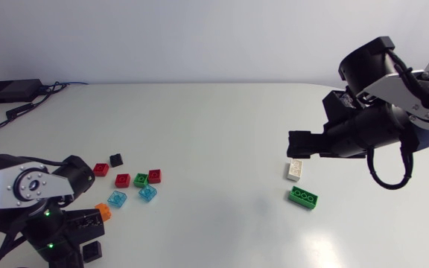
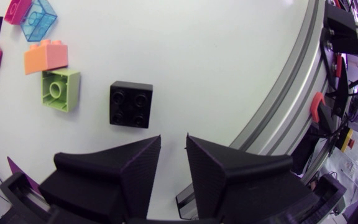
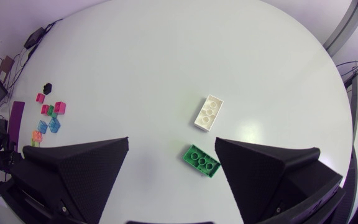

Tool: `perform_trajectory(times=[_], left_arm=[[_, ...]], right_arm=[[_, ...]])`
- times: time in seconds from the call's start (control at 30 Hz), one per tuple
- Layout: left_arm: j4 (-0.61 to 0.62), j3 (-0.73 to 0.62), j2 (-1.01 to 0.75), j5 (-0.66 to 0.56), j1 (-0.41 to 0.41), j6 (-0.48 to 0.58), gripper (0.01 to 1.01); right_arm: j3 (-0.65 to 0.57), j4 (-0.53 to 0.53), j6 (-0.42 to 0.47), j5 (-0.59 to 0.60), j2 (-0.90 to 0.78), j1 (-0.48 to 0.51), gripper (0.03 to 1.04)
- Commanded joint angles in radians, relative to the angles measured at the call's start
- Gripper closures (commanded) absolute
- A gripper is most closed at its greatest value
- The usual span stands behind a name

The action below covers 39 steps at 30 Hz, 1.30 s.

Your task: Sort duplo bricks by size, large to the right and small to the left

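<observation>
While the small bricks (image 1: 123,179), red, green, black, orange and clear blue, lie clustered at the left of the tabletop (image 1: 214,126), two long ones lie near each other at its right: a white long brick (image 1: 294,170) and a green long brick (image 1: 303,197), not touching. Right pincer (image 3: 171,142): fingers spread wide, empty; in its wrist view the green long brick shows between them, the white long brick just ahead. Left pincer (image 2: 173,137): fingers parted by a narrow gap, holding nothing; just ahead lies a black square brick (image 2: 131,104), beside it a pale green brick (image 2: 61,90) and an orange brick (image 2: 46,56).
</observation>
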<state>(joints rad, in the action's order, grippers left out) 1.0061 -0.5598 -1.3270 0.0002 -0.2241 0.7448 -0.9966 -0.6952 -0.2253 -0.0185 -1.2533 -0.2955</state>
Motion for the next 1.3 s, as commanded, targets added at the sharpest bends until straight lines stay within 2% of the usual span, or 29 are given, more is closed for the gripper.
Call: perform_trajectory(times=[0.0,0.33,0.53,0.73,0.9,1.03,1.17,1.27], left_arm=[[-0.032,-0.006,-0.072,-0.002,-0.006,0.030,0.730],[-0.161,-0.147,-0.276,-0.003,0.072,-0.015,0.731],[-0.185,-0.273,-0.368,-0.003,0.098,-0.090,0.731],[-0.227,-0.324,-0.376,-0.003,0.124,-0.173,0.730],[-0.205,-0.295,-0.301,-0.002,0.117,-0.174,0.730],[-0.139,-0.258,-0.140,0.006,0.114,-0.174,0.730],[-0.063,-0.246,0.005,0.007,0.154,-0.160,0.730],[-0.018,-0.227,0.031,0.009,0.187,-0.145,0.730]], right_arm=[[0.026,0.013,-0.020,0.002,0.005,-0.010,0.06],[0.032,0.014,-0.003,0.002,0.003,0.013,0.06],[0.036,0.023,0.004,0.002,-0.003,0.024,0.06],[0.039,0.025,0.004,0.002,-0.006,0.025,0.06],[0.050,0.025,0.004,0.000,0.006,0.025,0.06],[0.062,0.025,0.004,0.000,0.018,0.025,0.06],[0.070,0.025,0.007,-0.001,0.023,0.029,0.06],[0.073,0.025,0.004,-0.003,0.023,0.029,0.06]])
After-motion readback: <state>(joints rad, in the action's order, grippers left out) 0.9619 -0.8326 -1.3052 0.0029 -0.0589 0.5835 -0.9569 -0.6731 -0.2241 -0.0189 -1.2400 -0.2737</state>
